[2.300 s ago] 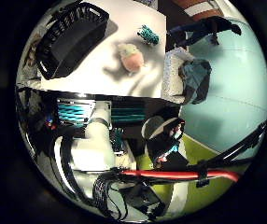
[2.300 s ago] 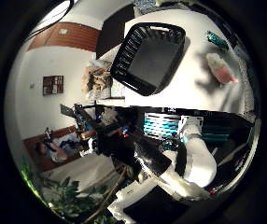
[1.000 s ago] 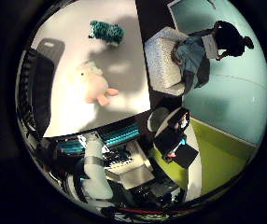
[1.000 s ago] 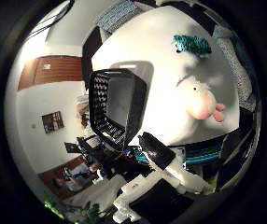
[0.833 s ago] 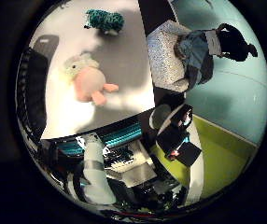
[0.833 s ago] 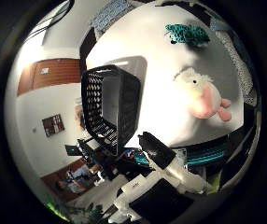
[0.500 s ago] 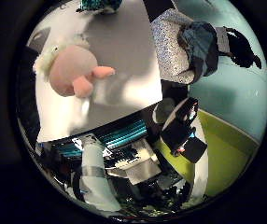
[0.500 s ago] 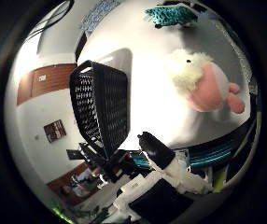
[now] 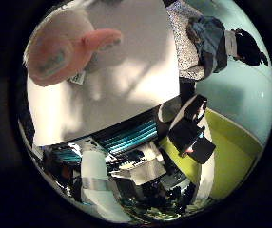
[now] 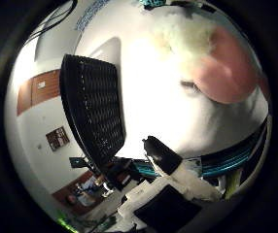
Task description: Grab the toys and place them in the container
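1 pink plush toy with a cream tuft lies on the white worktop and fills much of both palm views, so it sits close under the palm. 1 teal toy shows only as a sliver at the far end of the worktop, well apart from the pink one. 1 black mesh container stands near the worktop's side edge, with bare worktop between it and the pink toy. Of the hand, white and black parts show; whether its fingers are curled or straight cannot be told, and nothing shows in its hold.
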Controlling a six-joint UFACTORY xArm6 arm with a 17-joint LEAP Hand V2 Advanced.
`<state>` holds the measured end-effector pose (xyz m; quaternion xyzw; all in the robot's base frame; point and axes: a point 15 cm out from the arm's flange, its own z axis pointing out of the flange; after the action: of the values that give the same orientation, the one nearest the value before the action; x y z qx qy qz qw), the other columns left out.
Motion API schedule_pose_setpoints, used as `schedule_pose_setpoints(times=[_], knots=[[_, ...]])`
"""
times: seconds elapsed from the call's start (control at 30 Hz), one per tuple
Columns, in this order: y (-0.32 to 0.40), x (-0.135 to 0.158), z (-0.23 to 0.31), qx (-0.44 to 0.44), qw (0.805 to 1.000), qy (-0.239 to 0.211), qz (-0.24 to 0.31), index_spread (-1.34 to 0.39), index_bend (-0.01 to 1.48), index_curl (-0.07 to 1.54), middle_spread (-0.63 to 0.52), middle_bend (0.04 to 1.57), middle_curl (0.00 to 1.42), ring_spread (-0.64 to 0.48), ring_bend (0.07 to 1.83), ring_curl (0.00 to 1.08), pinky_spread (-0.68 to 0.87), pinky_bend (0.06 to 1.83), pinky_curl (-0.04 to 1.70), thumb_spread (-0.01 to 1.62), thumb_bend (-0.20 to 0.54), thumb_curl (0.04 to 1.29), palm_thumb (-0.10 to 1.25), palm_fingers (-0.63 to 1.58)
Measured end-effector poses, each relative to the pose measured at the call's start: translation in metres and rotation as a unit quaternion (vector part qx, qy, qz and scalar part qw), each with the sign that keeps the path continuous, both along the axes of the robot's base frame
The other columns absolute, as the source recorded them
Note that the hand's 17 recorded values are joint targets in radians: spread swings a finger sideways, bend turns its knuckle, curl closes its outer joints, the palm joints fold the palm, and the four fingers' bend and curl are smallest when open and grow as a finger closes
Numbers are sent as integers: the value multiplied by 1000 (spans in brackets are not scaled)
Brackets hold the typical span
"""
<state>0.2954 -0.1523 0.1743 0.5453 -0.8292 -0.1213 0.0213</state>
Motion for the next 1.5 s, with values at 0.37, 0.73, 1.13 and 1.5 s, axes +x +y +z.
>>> schedule_pose_setpoints(times=[0.37,0.73,1.13,1.5], knots=[[11,1,-26,11,1000,26,12,-213,152,278,-52,314,368,89,496,279,424,440,252,1096,-13,355,651,403],[2,0,-34,-18,998,56,36,-495,427,481,-371,754,737,-355,1098,570,-355,1042,489,990,-7,436,938,1037],[-13,14,20,-55,998,-8,34,-429,1085,1009,-428,1158,1183,-316,1423,870,-208,1415,962,943,-14,573,1075,847],[13,13,167,-69,994,-66,56,-348,1139,1080,-348,1257,1198,-293,1470,931,-172,1375,1195,848,-16,685,1082,780]])
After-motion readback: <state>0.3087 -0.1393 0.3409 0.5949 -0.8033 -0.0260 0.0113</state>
